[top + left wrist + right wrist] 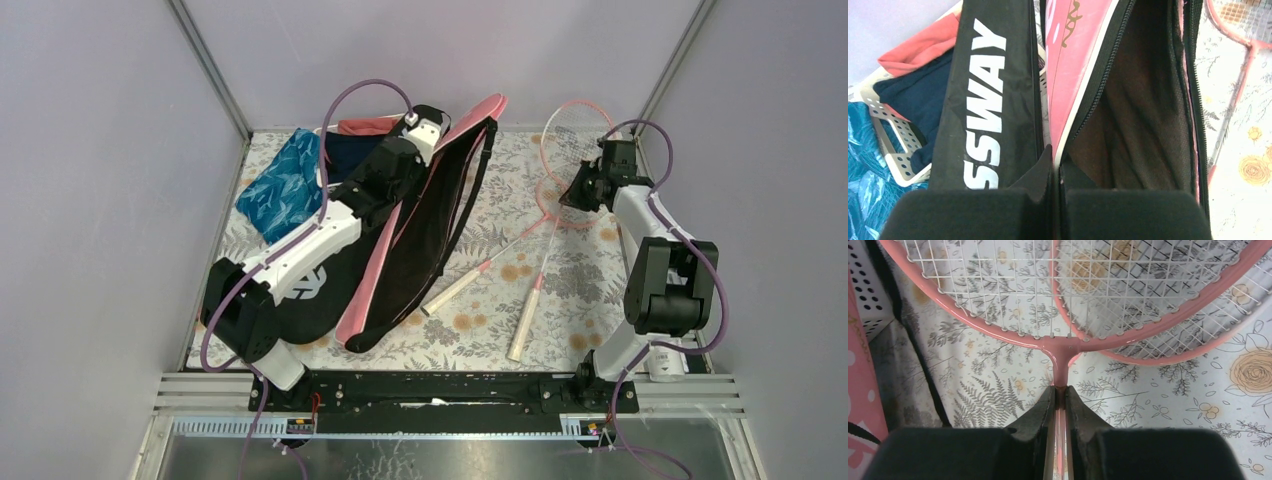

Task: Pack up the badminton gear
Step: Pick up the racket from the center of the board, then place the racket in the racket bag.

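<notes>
The pink bag (478,125) lies unzipped, its dark lining (1143,125) showing, and my left gripper (1055,152) is shut on the white-trimmed edge of its upper flap (1075,50). In the top view that gripper (437,118) sits at the bag's far end. The black CROSSWAY bag (985,100) lies alongside on the left, under my left arm (300,245). Two pink rackets with white handles (450,291) (526,327) cross, one lying on the floral cloth, the other's head lifted off it. My right gripper (1060,390) is shut on the throat of one racket (1063,347); the other racket's rim (1158,360) overlaps it.
A white slatted basket (890,132) with navy and red clothes stands at the back left, a teal patterned cloth (283,185) beside it. A white tube (665,362) stands by the right arm's base. Grey walls close in both sides.
</notes>
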Controlling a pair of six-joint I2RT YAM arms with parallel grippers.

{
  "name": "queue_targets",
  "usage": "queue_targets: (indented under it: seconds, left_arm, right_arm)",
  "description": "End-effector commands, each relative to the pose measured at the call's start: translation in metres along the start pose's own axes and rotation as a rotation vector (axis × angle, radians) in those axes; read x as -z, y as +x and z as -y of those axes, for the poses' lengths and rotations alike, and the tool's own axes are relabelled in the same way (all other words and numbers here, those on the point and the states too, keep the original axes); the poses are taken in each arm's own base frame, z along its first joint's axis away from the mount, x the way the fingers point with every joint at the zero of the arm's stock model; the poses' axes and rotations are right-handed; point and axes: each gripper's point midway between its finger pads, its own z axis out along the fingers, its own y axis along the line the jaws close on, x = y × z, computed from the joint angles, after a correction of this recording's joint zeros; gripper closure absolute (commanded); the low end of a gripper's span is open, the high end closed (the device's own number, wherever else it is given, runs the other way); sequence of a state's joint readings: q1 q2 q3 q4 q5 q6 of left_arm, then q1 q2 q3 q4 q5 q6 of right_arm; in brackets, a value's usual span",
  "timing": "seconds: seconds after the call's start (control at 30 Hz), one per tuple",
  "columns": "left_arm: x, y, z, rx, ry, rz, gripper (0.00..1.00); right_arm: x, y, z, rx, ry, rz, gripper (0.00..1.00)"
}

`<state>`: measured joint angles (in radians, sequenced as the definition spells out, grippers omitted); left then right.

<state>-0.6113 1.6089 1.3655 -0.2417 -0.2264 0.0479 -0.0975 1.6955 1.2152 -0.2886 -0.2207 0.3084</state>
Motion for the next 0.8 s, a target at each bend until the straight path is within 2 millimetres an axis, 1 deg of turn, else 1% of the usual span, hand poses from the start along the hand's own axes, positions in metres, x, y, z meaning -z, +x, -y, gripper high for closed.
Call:
queue_targets:
  seconds: [0.0, 0.1, 0.2, 0.27, 0.37, 0.43, 0.5, 0.6, 0.67, 0.77]
  left_arm:
    - [0.014, -0.07, -0.014, 0.038, -0.03, 0.182, 1.0]
    - [0.028, -0.098, -0.016, 0.026, -0.017, 0.235, 1.0]
    - [0.045, -0.124, -0.028, 0.005, -0.055, 0.288, 1.0]
    - [0.058, -0.139, -0.037, -0.015, -0.083, 0.318, 1.0]
    - [0.071, -0.15, -0.05, -0.052, -0.137, 0.337, 1.0]
    - [0.073, -0.15, -0.061, -0.079, -0.197, 0.335, 1.0]
    - [0.071, -0.145, -0.074, -0.103, -0.258, 0.326, 1.0]
    - [0.058, -0.124, -0.089, -0.135, -0.33, 0.286, 1.0]
    - [0.048, -0.11, -0.096, -0.139, -0.354, 0.25, 1.0]
    - [0.035, -0.087, -0.104, -0.117, -0.37, 0.198, 1.0]
  right_arm:
    - [0.035, -0.027, -0.041, 0.062, -0.128, 0.074, 1.0]
    - [0.047, -0.032, -0.051, 0.086, -0.165, 0.094, 1.0]
    - [0.06, -0.036, -0.06, 0.112, -0.196, 0.108, 1.0]
    - [0.069, -0.038, -0.065, 0.129, -0.217, 0.11, 1.0]
    - [0.078, -0.04, -0.071, 0.148, -0.239, 0.117, 1.0]
    - [0.084, -0.039, -0.076, 0.165, -0.252, 0.123, 1.0]
    - [0.088, -0.036, -0.082, 0.183, -0.269, 0.118, 1.0]
    - [0.093, -0.027, -0.092, 0.22, -0.293, 0.104, 1.0]
    - [0.096, -0.019, -0.1, 0.261, -0.307, 0.098, 1.0]
    - [0.101, 0.001, -0.119, 0.342, -0.352, 0.073, 1.0]
